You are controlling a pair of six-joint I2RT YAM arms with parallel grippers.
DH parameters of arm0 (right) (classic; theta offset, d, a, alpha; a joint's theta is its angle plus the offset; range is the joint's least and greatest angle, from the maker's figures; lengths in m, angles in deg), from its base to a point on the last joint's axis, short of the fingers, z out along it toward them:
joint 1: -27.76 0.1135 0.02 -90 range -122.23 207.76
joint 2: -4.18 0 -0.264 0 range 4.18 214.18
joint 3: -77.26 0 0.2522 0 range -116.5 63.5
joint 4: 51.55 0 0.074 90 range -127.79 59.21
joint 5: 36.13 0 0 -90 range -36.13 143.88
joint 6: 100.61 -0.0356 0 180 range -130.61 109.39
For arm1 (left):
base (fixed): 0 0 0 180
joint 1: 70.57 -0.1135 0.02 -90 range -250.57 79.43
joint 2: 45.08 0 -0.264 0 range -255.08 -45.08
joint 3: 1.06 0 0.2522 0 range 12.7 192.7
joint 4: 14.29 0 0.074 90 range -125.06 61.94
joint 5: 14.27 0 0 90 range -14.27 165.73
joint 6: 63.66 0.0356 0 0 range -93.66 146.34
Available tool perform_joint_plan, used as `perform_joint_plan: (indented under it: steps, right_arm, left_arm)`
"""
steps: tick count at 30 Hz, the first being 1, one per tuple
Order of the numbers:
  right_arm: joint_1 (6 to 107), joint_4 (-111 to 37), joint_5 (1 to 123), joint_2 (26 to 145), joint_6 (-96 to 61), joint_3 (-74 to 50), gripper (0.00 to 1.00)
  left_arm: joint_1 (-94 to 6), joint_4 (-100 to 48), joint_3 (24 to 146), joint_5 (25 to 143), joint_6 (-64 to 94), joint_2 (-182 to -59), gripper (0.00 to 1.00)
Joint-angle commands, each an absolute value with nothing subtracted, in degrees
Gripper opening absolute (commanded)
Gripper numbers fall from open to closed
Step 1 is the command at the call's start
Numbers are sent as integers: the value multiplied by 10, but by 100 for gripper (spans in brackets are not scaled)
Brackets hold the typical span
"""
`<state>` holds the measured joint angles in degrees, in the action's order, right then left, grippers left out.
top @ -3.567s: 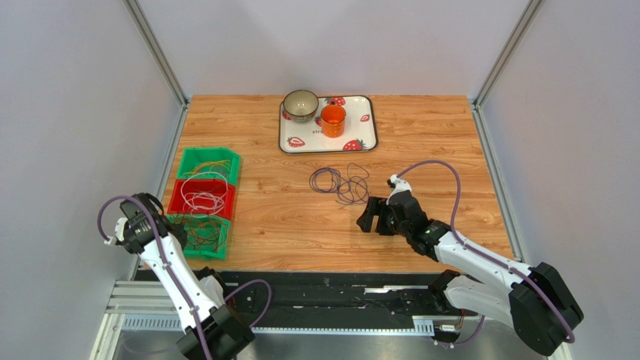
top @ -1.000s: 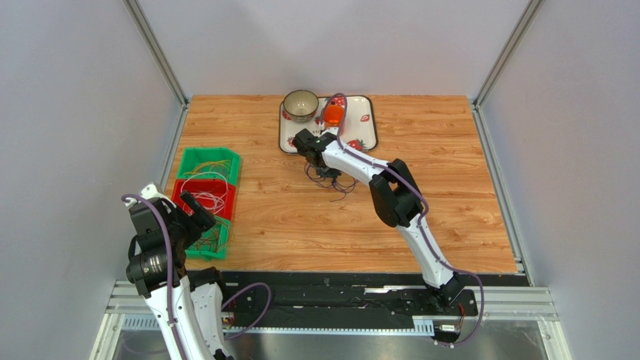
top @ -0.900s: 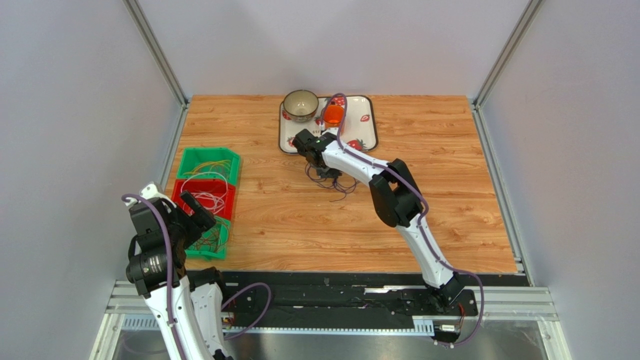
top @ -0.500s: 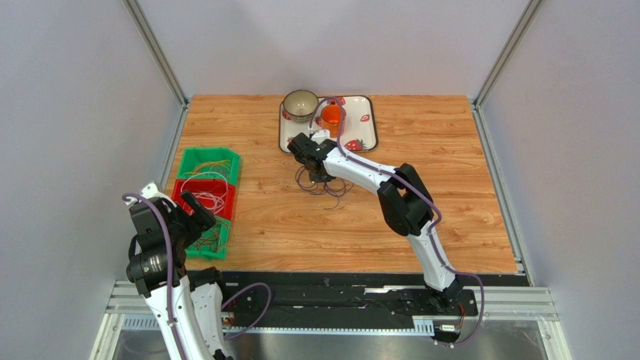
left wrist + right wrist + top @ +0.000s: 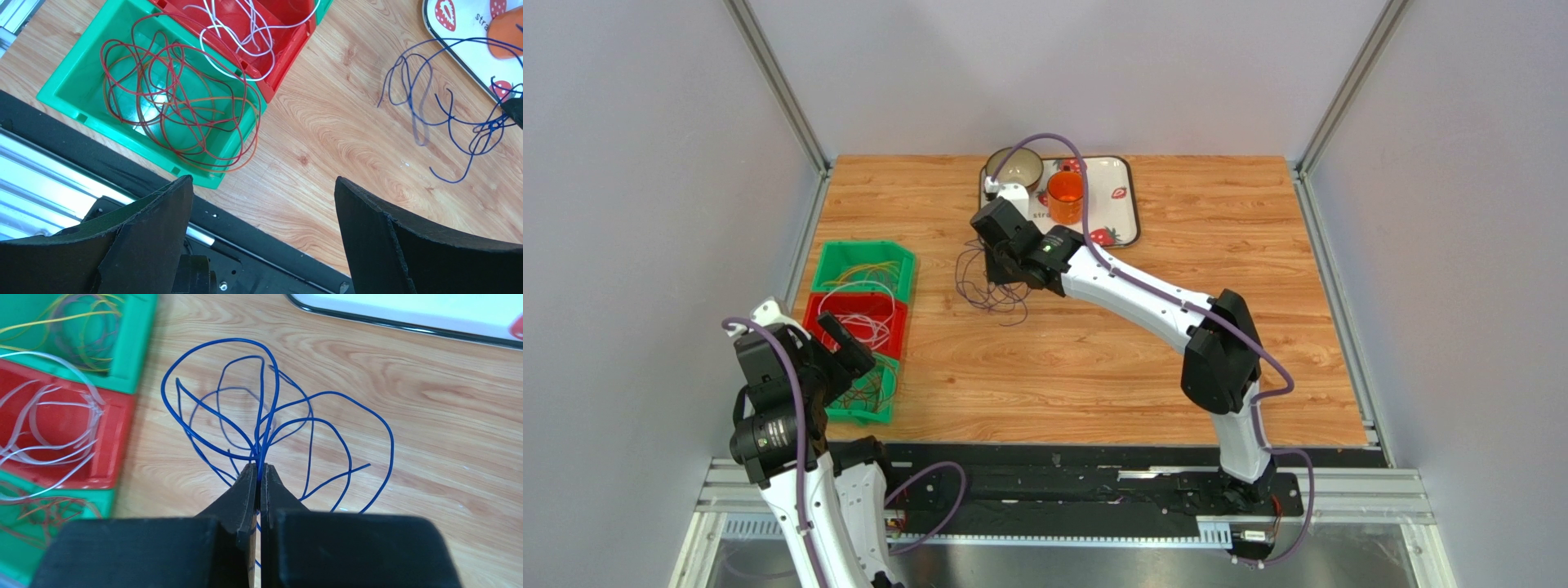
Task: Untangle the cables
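Bench, as seen from the room.

Two arms are working at the wooden table (image 5: 1259, 245).

Right gripper (image 5: 258, 478): the jaws are pressing together, pinching one strand bundle of the blue-purple cable (image 5: 263, 450). The arm is reaching far across to the left part of the table, and the gripper is sitting just in front of the tray (image 5: 1114, 227). One cable is in this grip. Its loops are fanning out ahead of the fingertips, over bare wood between the tray and the bins. I cannot tell whether the loops are touching the wood.

Left gripper (image 5: 264, 202): the jaws are standing wide apart and holding nothing. It is hovering near the table's front left corner, over the near green bin (image 5: 73, 92).

Three bins are lying in one row along the left edge, touching one another:
- far green bin (image 5: 826, 260): yellow and purple wires are coiling inside.
- red bin (image 5: 288, 43), in the middle: white wires are lying in loose loops, some spilling over its rim.
- near green bin: dark red and orange wires are looping inside, a few hanging over its right wall.

The number of wires per bin is too tangled to count.

One tray with a strawberry print is resting at the far edge. It is carrying one bowl (image 5: 1020, 163) and one orange cup (image 5: 1064, 196), side by side.
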<state>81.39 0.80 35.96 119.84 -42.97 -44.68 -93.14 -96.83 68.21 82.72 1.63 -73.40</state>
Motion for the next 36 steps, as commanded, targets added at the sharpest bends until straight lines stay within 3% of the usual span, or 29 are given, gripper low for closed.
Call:
perform_joint_plan:
  steps: [1,8,20,36]
  right_arm:
    - [845,-61,402,1165,-408,-492,0]
    - [886,-80,432,1187,-399,-579,0]
    - [923,-126,496,1266,-394,-737,0]
    - [925,-251,504,1417,-441,-834,0]
  left_arm:
    - [-929,-960,692,822,23,-729,93]
    - [-928,-1011,806,826,-4,-760,93]
    - [-928,-1007,890,825,-32,-786,93]
    - [-925,-1009,864,839,-36,-767,93]
